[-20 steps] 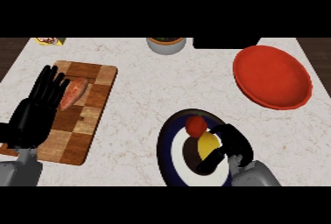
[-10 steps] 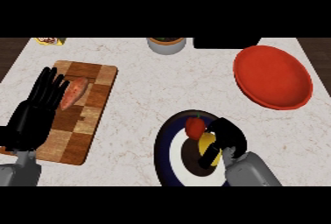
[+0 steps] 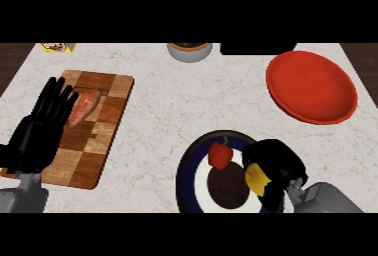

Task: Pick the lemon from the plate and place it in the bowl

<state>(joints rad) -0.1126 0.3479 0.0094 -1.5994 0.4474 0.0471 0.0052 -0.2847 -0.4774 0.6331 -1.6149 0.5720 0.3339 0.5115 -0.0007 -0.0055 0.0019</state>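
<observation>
The right hand (image 3: pixel 275 161) now curls around the lemon (image 3: pixel 256 180) and is lifting it off the plate. Moving toward the red bowl (image 3: pixel 311 86) comes next. The left hand (image 3: pixel 37 132) rests open.

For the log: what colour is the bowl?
Red, in the head view: bowl.

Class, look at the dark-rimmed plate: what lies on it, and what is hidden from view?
On the plate lies a red pepper. The right hand curls over the lemon, hiding most of it and the plate's right side.
</observation>
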